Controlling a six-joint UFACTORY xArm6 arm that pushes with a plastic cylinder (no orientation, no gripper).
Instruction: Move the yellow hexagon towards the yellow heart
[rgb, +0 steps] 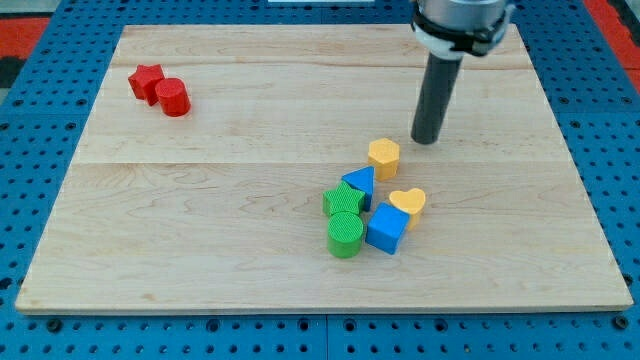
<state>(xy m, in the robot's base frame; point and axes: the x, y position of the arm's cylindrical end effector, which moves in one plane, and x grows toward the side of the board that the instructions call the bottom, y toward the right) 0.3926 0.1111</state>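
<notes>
claw-wise i have none on this arm, so open or closed does not apply: it ends in a dark rod, and my tip (428, 140) sits on the wooden tabletop (250, 200) just to the upper right of the yellow hexagon (384, 156), near it but not touching. the yellow hexagon stands apart from the yellow heart (408, 204), which lies below it and slightly to the view's right. just below and left of the hexagon is a blue triangle (360, 184), close beside it. the heart touches a blue cube (387, 229) at its lower left. a green star (343, 201) and a green cylinder (345, 234) sit left of the cube, bunched together. far off at the view's upper left, a red star (146, 81) and a red cylinder (173, 97) touch.
</notes>
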